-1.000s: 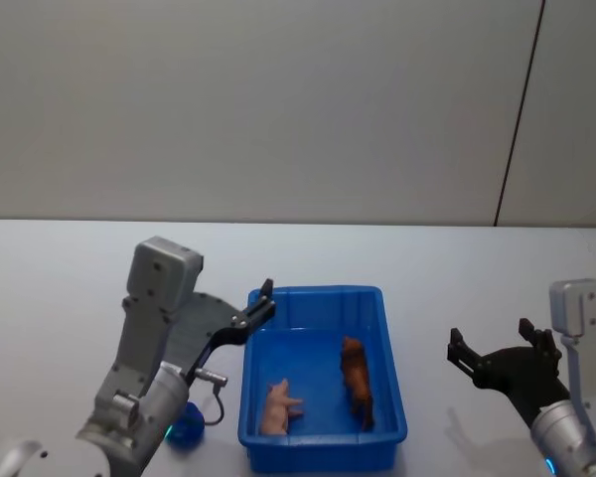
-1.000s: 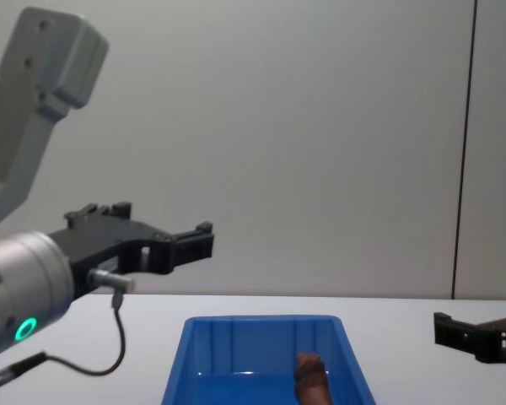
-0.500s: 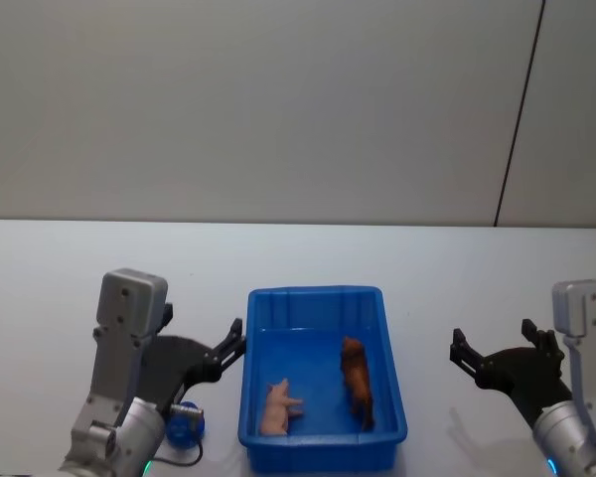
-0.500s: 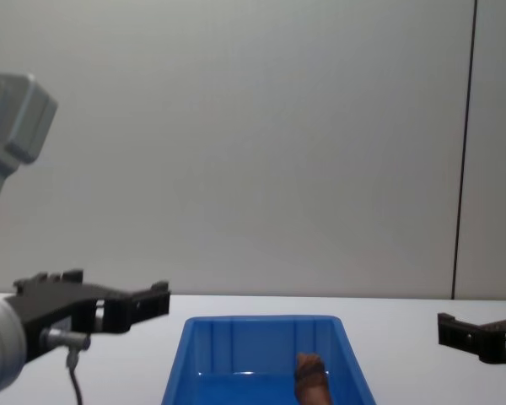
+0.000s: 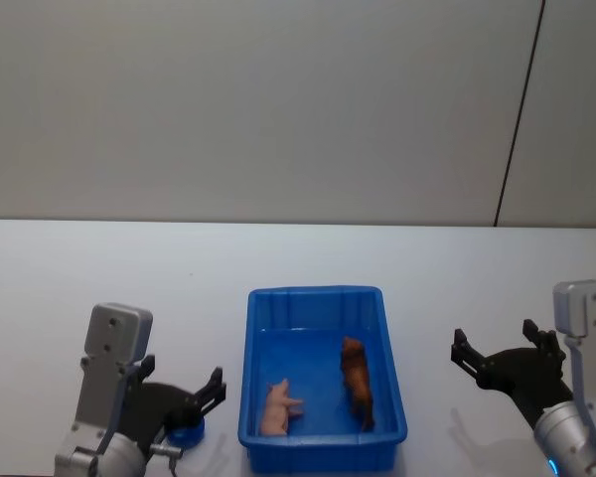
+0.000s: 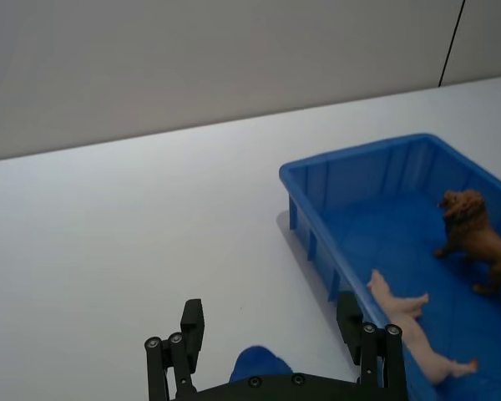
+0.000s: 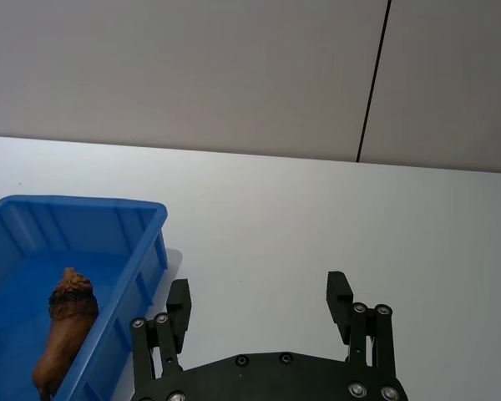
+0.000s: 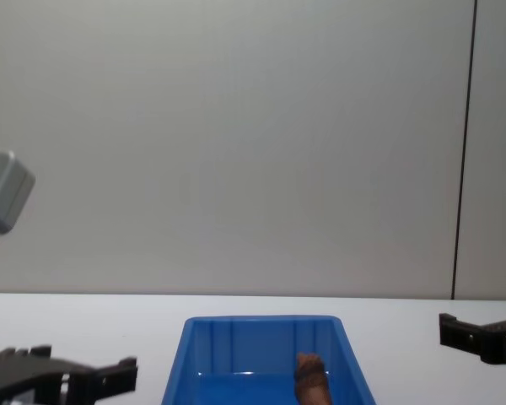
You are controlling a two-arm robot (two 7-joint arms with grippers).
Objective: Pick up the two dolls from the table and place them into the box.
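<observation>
The blue box [image 5: 318,295] stands on the white table [image 5: 79,288], in the middle. Both dolls are inside it. The shaggy brown doll [image 5: 356,381] stands upright on the right side, and the pale pink doll [image 5: 276,407] lies on its side at the near left. My left gripper [image 5: 207,396] hangs low beside the box's left wall, open and empty; the left wrist view shows it [image 6: 270,311] with the dolls [image 6: 476,242] [image 6: 409,330] off to one side. To the right of the box my right gripper [image 5: 494,340] is open with nothing in it [image 7: 259,288].
A small blue round object [image 5: 187,432] lies on the table under my left gripper, close to the box's near left corner. A grey wall with a dark vertical seam [image 5: 517,119] rises behind the table. Bare tabletop stretches left, right and behind the box.
My left arm has dropped and drawn back from above the box's left rim to low beside it. The right arm and both dolls have stayed put.
</observation>
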